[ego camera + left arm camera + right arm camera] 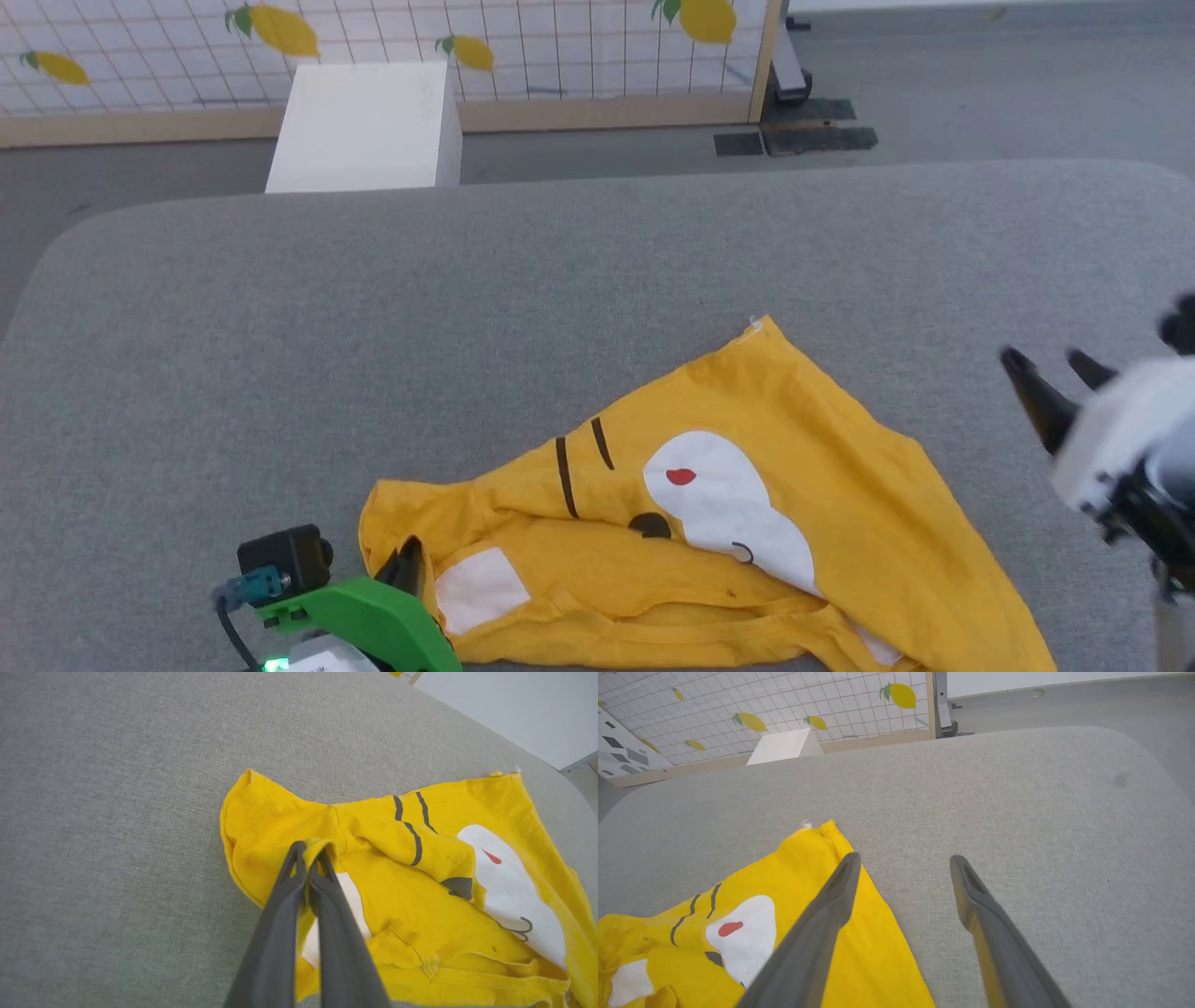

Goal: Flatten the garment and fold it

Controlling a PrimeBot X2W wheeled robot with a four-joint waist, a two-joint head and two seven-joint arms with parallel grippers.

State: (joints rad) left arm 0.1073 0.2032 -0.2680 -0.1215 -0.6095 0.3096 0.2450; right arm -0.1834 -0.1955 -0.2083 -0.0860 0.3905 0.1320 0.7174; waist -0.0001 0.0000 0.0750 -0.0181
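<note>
Left gripper clamped tight on a raised fold of the crumpled bright yellow tiger-print T-shirt, right gripper fingers spread wide, holding nothing, over the grey fabric surface beside the shirt's edge

I looked over a grey cloth-covered table. Behind it, a white box stood on grey floor, before a gridded screen printed with lemons.

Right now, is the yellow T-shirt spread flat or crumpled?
Crumpled: the T-shirt lies bunched on the grey surface, folds covering part of its print; the left gripper pinches one fold.
</note>
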